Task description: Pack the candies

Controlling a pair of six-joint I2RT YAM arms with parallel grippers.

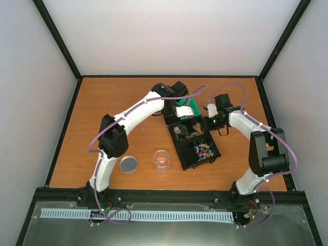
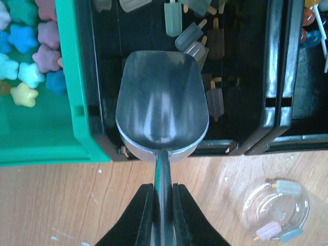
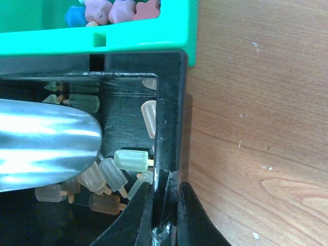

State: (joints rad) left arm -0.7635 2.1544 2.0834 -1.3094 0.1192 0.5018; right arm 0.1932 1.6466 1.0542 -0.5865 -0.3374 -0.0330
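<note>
The candies [image 2: 36, 51] are small star-shaped pieces in pink, blue, green and yellow, lying in a green bin [image 2: 77, 77] and also showing at the top of the right wrist view as candies [image 3: 113, 10]. My left gripper [image 2: 163, 205] is shut on the handle of a metal scoop [image 2: 161, 102]. The scoop's bowl is empty and hangs over a black bin [image 2: 277, 102] of pale popsicle-shaped gummies [image 3: 130, 160]. My right gripper [image 3: 165, 197] is shut on the black bin's side wall [image 3: 169, 128]. From above, both grippers, left [image 1: 170, 108] and right [image 1: 208, 122], flank the bins.
A clear cup [image 2: 277, 207] with three popsicle gummies in it stands on the wooden table near the black bin [image 1: 192, 141]; from above the cup [image 1: 162, 160] has a round grey lid [image 1: 128, 164] to its left. Another compartment holds coloured lollipops on white sticks [image 1: 202, 149].
</note>
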